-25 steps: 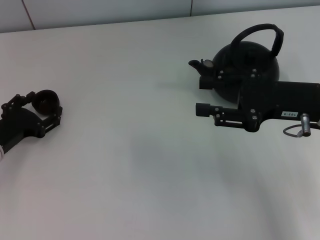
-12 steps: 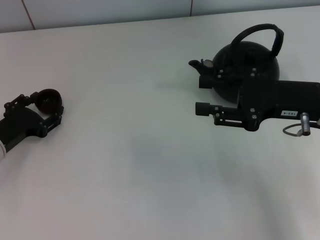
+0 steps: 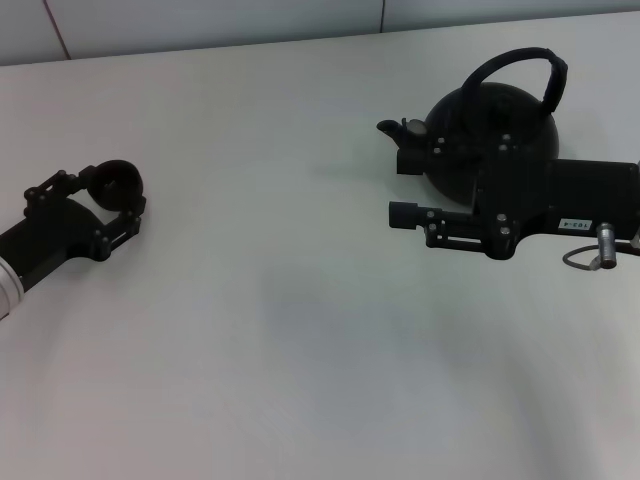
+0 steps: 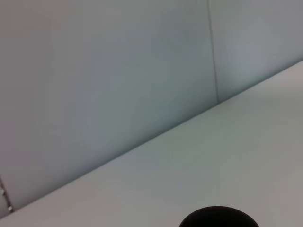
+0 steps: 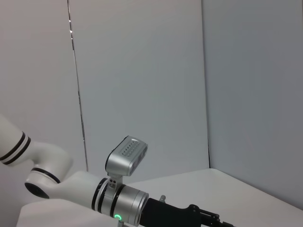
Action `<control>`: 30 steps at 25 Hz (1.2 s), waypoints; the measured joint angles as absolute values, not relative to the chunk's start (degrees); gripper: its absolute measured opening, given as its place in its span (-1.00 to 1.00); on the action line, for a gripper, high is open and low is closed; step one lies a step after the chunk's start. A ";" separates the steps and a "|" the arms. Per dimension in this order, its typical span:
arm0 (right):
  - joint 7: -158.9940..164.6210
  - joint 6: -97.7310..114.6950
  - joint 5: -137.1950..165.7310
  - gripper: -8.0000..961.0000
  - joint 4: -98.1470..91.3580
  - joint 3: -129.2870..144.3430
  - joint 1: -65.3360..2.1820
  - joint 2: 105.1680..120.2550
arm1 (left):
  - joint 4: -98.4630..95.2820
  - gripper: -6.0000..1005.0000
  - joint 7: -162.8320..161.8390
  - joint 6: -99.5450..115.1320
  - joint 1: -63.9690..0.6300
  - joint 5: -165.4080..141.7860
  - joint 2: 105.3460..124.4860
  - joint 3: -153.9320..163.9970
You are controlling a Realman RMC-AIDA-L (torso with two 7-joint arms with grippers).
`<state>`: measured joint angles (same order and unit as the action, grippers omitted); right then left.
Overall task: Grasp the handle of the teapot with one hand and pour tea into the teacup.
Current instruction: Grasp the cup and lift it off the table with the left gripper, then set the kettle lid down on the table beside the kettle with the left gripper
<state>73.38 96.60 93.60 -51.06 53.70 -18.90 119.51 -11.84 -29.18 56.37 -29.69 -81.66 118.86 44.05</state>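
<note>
The teapot (image 3: 495, 125) stands at the far right of the table, its arched handle (image 3: 520, 62) upright and its stubby spout (image 3: 393, 127) pointing left. My right gripper (image 3: 405, 187) is open and empty just in front of the teapot's body, with its fingers pointing left below the spout. At the left, my left gripper (image 3: 110, 198) is shut on the small black teacup (image 3: 117, 184). The teacup's rim also shows at the edge of the left wrist view (image 4: 218, 218). I cannot tell whether the cup is off the table.
The white table (image 3: 300, 300) stretches between the two grippers, and a pale panelled wall runs along its far edge (image 3: 200, 20). The right wrist view shows my left arm (image 5: 118, 198) farther off, white with a silver wrist.
My left gripper has carried the teacup rightward and a little farther back, toward the table's middle. The right gripper and the teapot have hardly moved.
</note>
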 joint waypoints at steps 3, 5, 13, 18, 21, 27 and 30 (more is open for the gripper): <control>73.38 96.59 93.60 0.20 -51.06 53.70 -18.90 119.52 | -11.50 0.40 -29.23 57.18 -30.09 -81.71 118.93 45.19; 73.38 96.59 93.60 0.20 -51.06 53.70 -18.90 119.53 | -11.50 0.41 -29.32 57.36 -30.24 -81.71 118.99 46.99; 73.38 96.68 93.59 0.20 -51.06 53.73 -18.90 119.53 | -11.45 0.42 -32.22 59.00 -31.07 -81.37 119.09 52.10; 73.38 96.67 93.55 0.20 -50.98 53.79 -18.90 119.53 | -11.28 0.42 -32.39 59.86 -31.27 -81.58 119.09 52.75; 73.38 96.67 93.54 0.20 -50.89 53.79 -18.90 119.53 | -11.24 0.43 -32.40 60.43 -31.29 -81.42 119.09 54.14; 73.38 96.83 93.51 0.20 -50.72 53.79 -19.02 119.53 | -11.16 0.43 -32.51 61.28 -31.45 -81.48 119.09 54.89; 73.38 97.00 93.51 0.20 -50.71 53.79 -19.08 119.53 | -11.16 0.44 -33.12 61.25 -31.46 -81.51 119.09 56.41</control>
<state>73.38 97.00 93.51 -50.71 53.79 -19.08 119.53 -11.16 -33.12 61.25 -31.46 -81.51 119.09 56.41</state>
